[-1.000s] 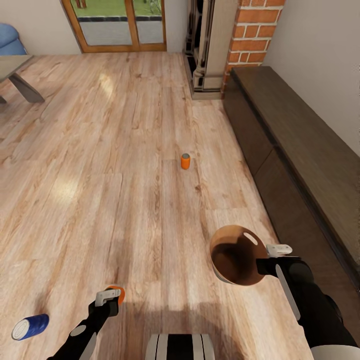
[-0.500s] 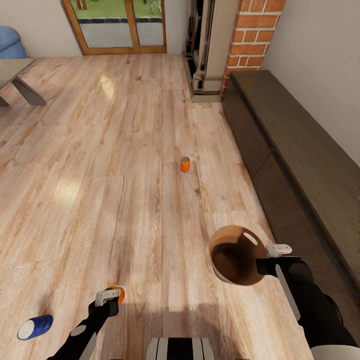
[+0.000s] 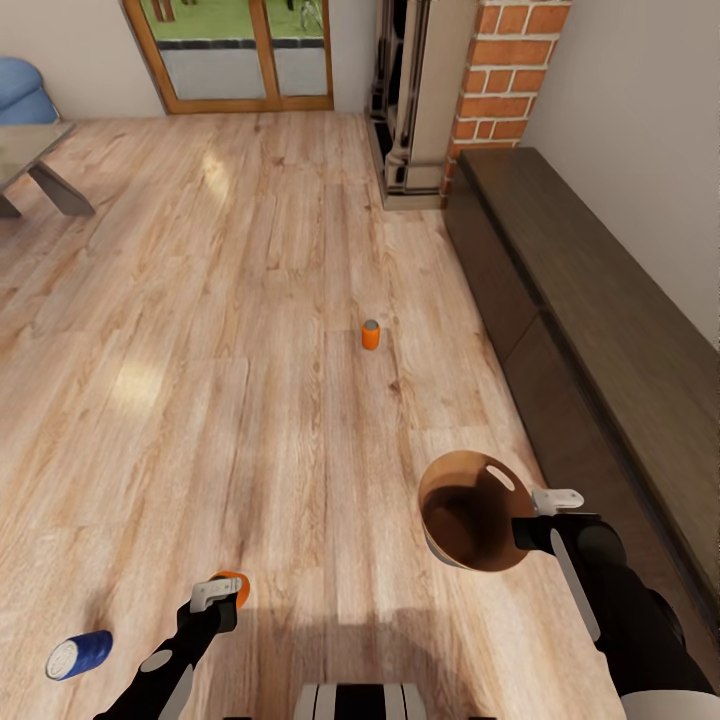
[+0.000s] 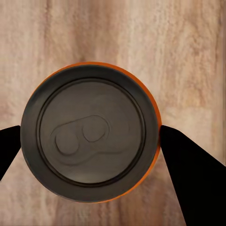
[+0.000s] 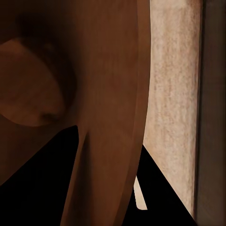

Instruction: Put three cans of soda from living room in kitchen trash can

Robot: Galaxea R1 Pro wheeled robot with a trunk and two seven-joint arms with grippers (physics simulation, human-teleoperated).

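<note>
My left gripper (image 3: 226,592) is shut on an upright orange soda can (image 3: 233,584) low at the left of the head view. In the left wrist view its dark fingers (image 4: 188,179) press both sides of that can (image 4: 89,132), dark grey top facing the camera. My right gripper (image 3: 527,531) is shut on the rim of the trash can (image 3: 468,510), brown inside, held tilted above the floor. The right wrist view looks into its brown wall (image 5: 113,94). A second orange can (image 3: 371,334) stands on the floor ahead. The dark blue can (image 3: 80,654) lies on its side at the lower left.
This is the living room. A long dark low cabinet (image 3: 600,330) runs along the right wall. A brick pillar (image 3: 500,70) and a fireplace surround (image 3: 415,100) stand at the back, beside a glass door (image 3: 240,50). The coffee table (image 3: 40,160) and blue sofa (image 3: 20,85) sit far left.
The whole view has shifted a little, so the camera has moved: floor cans and cabinet drift in the picture. Both grippers keep their hold and their place in the view.
</note>
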